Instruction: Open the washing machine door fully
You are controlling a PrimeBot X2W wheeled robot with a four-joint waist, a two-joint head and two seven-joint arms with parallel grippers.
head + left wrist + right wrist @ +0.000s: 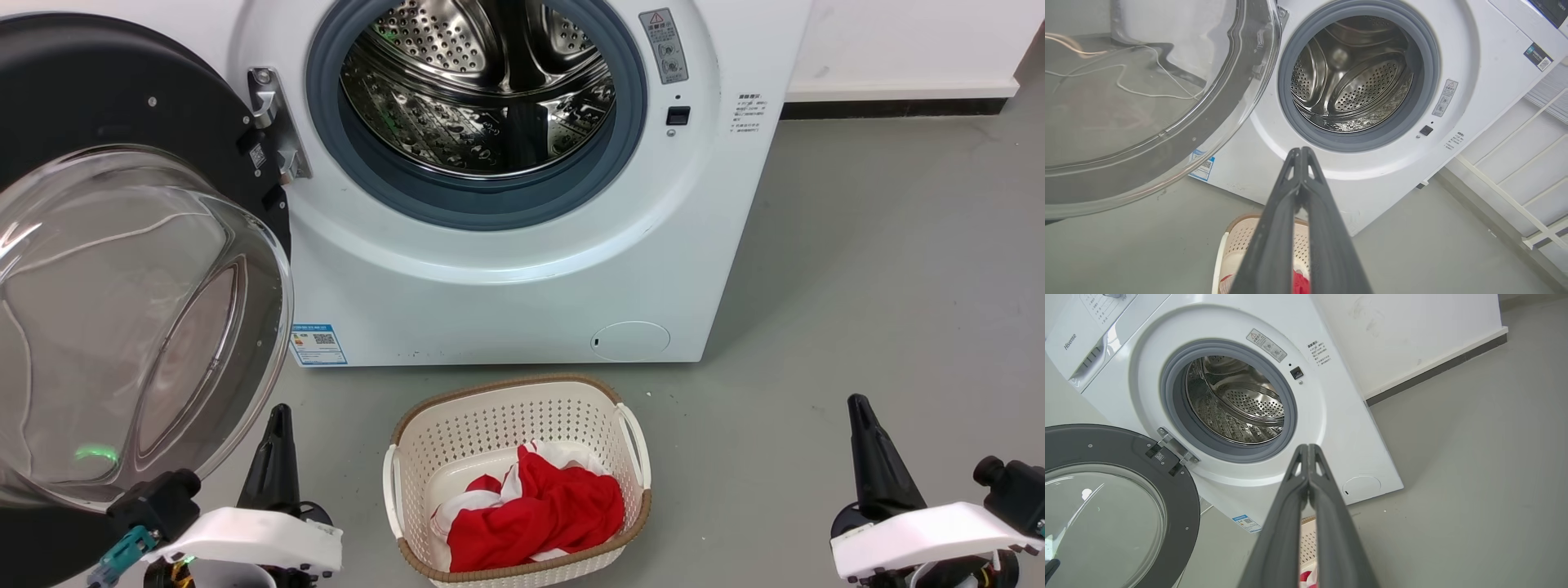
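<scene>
On the floor before the washer [490, 302], a basket [490, 425] holds red-and-white cloth [543, 510]. The door [82, 98] hangs swung open at the washer's left, partly cut off. Left gripper [280, 415] and right gripper [857, 406] are closed, empty.

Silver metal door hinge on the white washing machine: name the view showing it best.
Head view: the silver metal hinge is close, sharp, unobstructed. Right wrist view shows it smaller. Left wrist view shows a sliver behind the round glass door.
</scene>
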